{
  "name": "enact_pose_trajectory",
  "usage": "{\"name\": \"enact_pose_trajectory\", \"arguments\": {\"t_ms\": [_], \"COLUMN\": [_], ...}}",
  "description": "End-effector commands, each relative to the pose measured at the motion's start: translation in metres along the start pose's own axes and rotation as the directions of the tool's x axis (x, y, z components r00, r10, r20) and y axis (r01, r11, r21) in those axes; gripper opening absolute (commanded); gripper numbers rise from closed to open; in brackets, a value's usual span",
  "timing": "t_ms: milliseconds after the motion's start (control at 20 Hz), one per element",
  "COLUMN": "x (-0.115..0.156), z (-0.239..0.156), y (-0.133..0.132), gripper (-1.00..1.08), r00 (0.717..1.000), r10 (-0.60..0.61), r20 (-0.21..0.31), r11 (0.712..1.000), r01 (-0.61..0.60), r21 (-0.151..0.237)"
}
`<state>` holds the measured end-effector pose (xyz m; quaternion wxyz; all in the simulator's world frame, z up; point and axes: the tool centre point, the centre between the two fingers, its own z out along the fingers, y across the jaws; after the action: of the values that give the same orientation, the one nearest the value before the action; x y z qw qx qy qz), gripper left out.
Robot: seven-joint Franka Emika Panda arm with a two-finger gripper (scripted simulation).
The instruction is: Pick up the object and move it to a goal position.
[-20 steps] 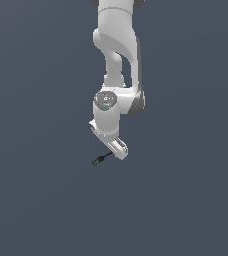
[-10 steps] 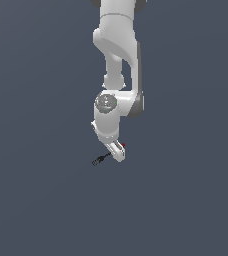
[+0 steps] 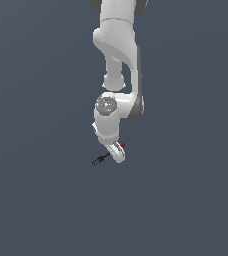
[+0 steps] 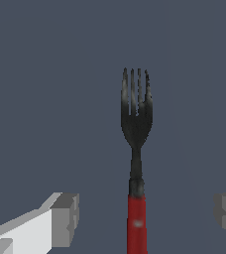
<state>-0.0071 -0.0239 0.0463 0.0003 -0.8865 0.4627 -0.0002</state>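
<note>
The object is a small fork with a red handle (image 4: 137,224) and a dark grey pronged head (image 4: 136,111). In the wrist view it lies lengthwise between my two fingers (image 4: 65,218), with a gap on each side of the handle. My gripper (image 4: 145,214) is open around the handle and does not touch it. In the exterior view the gripper (image 3: 117,152) points down over the fork. The dark head (image 3: 100,160) sticks out toward the exterior view's left, and the red handle end (image 3: 122,145) shows at the gripper's other side.
The fork lies on a plain dark grey surface (image 3: 46,200). The white arm (image 3: 117,45) rises above the gripper to the exterior view's top edge. No other objects show.
The arm's wrist has come down slightly over the fork. The red handle end now shows beside the gripper. The fork has not moved.
</note>
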Motion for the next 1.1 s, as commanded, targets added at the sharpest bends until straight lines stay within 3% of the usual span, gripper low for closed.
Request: {"name": "enact_pose_trajectory", "arguments": {"t_ms": [0, 500, 550, 1050], "x": [0.0, 0.0, 0.0, 0.004], "z": [0.011, 0.04, 0.04, 0.037], "y": [0.001, 0.0, 0.0, 0.003], "gripper": [1.0, 1.0, -1.0, -1.0], "r00": [1.0, 1.0, 1.0, 1.0], "r10": [0.001, 0.004, 0.004, 0.01], "r20": [0.001, 0.0, 0.0, -0.002], "r11": [1.0, 1.0, 1.0, 1.0], "r01": [-0.001, -0.004, -0.004, -0.01], "r21": [-0.001, -0.001, -0.001, -0.001]}}
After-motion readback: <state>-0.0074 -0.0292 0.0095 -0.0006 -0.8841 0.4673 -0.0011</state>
